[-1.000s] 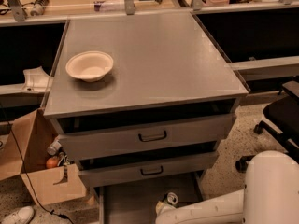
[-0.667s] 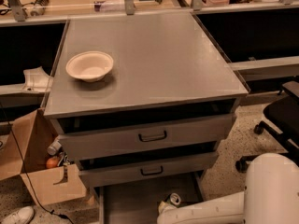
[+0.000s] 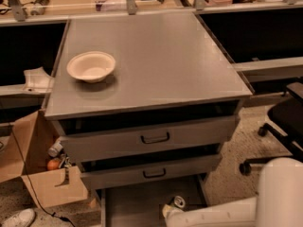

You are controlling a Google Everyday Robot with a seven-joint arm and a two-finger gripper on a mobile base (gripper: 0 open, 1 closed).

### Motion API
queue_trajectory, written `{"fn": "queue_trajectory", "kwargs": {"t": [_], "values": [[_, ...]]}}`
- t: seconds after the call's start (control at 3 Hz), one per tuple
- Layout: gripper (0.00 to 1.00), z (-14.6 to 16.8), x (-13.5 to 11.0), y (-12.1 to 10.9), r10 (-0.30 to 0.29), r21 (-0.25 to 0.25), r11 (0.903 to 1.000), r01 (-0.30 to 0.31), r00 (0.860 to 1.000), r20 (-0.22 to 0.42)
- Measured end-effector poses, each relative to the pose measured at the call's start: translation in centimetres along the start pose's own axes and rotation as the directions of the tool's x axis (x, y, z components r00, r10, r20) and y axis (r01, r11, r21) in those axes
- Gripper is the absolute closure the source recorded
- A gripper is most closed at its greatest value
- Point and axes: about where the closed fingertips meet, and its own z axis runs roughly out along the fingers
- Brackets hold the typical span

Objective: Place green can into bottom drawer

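Almost nothing has moved over the last second: green can and pincer sit in the same spot, low over the bottom drawer.

Judgement: the placing is at or near its end, with release and withdrawal not yet done.

Left to right:
- Brown cardboard box, flaps open, on the floor.
- Cream bowl, round and matte, on the flat grey metal surface.
- Top drawer and middle drawer, grey sheet metal with dark loop handles, both slightly ajar.
- Bottom drawer pulled out, flat grey floor.
- Can shows its round silver top, seemingly tilted, right at the pincer's end.
- Pincer apart or clamped: cannot tell.
- Smooth white arm enters from the right.
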Motion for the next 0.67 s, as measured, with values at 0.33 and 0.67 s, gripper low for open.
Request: {"fn": "queue_trajectory", "kwargs": {"t": [0.33, 0.67], "values": [[1.00, -0.4, 0.3, -0.1, -0.043, -0.093, 0.9950, 0.037, 0.997, -0.065], [1.00, -0.7, 2.1, 1.0, -0.050, -0.139, 0.9898, 0.032, 0.990, -0.129]]}}
